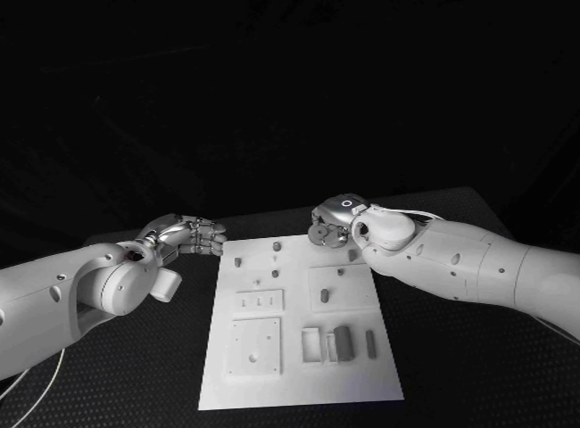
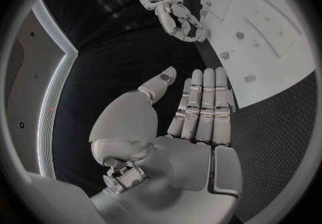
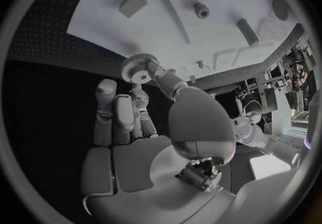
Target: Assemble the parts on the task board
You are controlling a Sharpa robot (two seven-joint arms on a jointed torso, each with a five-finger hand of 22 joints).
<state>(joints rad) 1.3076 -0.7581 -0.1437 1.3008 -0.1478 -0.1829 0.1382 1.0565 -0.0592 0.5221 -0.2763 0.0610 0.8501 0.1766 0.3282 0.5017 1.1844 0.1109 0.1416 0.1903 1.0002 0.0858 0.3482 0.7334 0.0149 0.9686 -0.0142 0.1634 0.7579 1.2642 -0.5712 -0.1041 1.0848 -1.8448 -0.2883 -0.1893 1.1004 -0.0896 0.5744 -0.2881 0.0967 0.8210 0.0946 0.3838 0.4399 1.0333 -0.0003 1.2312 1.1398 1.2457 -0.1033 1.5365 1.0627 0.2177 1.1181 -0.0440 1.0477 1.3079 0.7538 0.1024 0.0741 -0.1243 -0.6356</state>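
Right robot hand (image 1: 335, 223) pinches a small gear (image 3: 138, 70) at its fingertips, hovering over the board's (image 1: 348, 374) far right corner, just above the edge. Left robot hand (image 1: 187, 235) holds nothing, fingers straight and close together, off the board's far left corner over bare counter (image 1: 470, 357). Board lies mid-counter, long edges running away from the robot. Small pegs (image 1: 276, 246) sit near its far edge, grey parts (image 1: 342, 339) lying flat in the near right area. Dark counter shows along both long edges.
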